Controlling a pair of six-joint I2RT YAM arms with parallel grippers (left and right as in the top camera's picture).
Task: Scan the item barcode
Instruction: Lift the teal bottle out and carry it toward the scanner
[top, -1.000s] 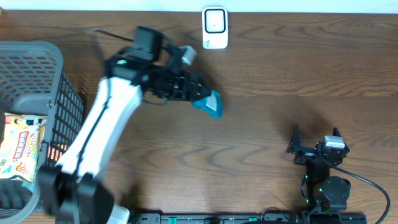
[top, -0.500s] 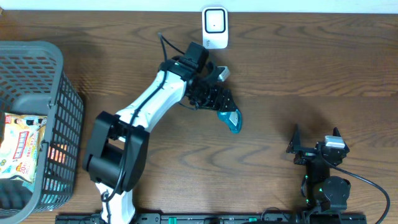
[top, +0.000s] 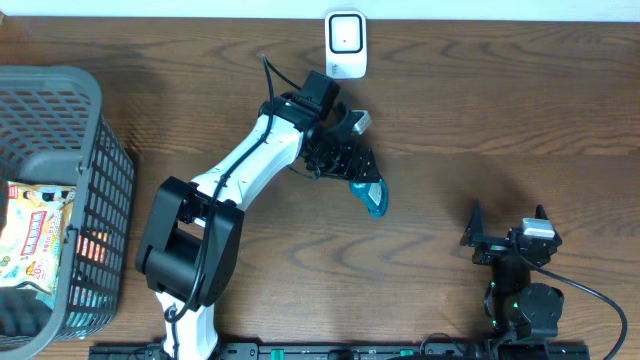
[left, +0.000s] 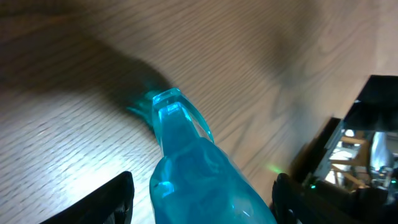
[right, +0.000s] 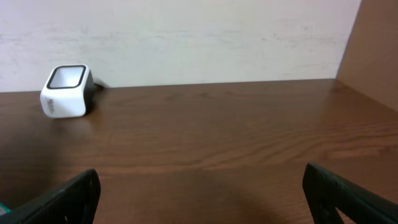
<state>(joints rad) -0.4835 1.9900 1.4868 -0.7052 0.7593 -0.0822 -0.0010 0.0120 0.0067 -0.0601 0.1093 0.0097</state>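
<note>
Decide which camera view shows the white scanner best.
The overhead view: the scanner sits whole and unobstructed, its face towards the camera. The right wrist view shows it small, from the side. The left wrist view misses it.

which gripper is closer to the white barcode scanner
Left. The left gripper, shut on the teal plastic item, is just in front of the barcode scanner. The right gripper rests open far off, toward the near right.

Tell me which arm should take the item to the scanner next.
Left: the left gripper holds the teal bottle near the scanner; the right gripper sits open, empty, farther off.
</note>
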